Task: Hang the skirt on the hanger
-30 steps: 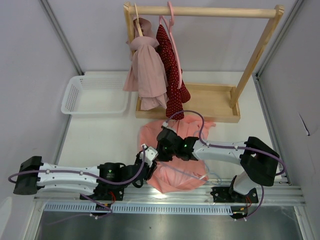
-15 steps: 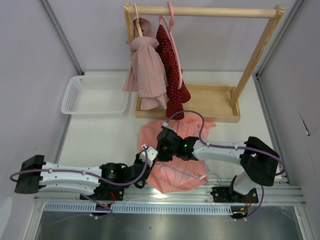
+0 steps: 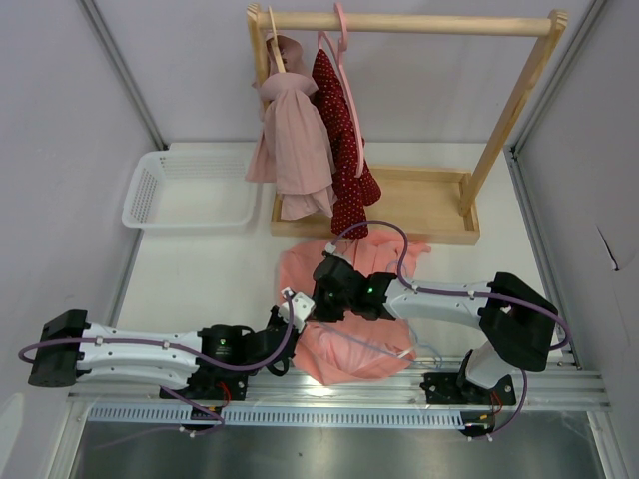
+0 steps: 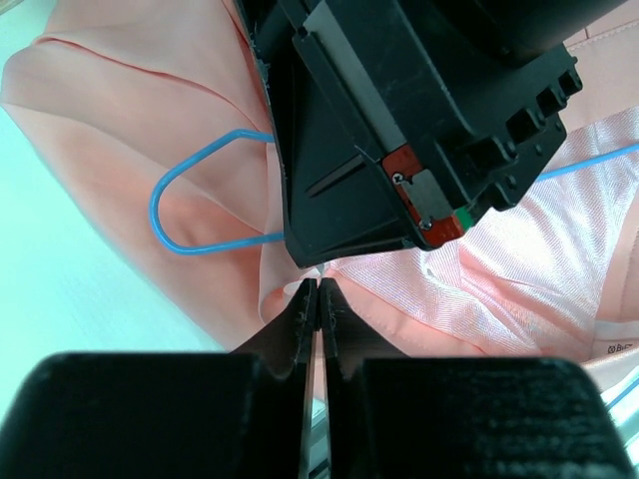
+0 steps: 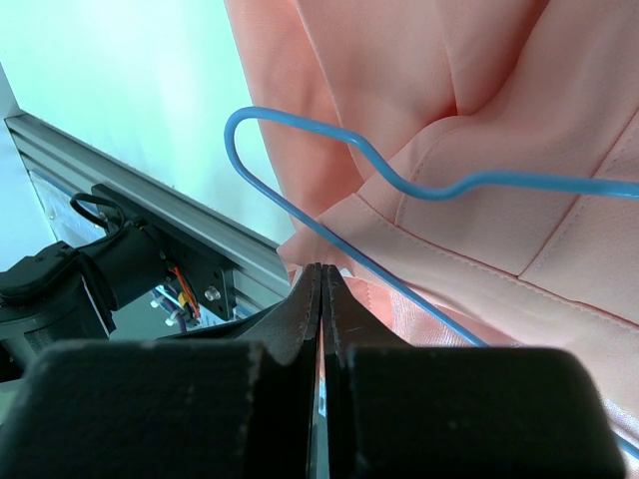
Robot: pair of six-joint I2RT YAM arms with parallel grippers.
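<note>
Two closed grippers meet on a salmon-pink skirt (image 3: 351,351).
Soft creased fabric lies flat under a thin blue hanger (image 5: 539,181); left gripper (image 4: 318,285) pinches its edge, right gripper (image 5: 319,269) shut.

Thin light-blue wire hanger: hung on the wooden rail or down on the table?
Down. The light-blue wire hanger lies on the salmon-pink fabric skirt on the table, away from the wooden rail.

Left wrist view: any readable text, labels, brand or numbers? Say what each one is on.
White tag on the skirt, at the right edge of the view: small dark print, cut off by the frame and too blurred to read.
Nothing else in this view carries readable text.
</note>
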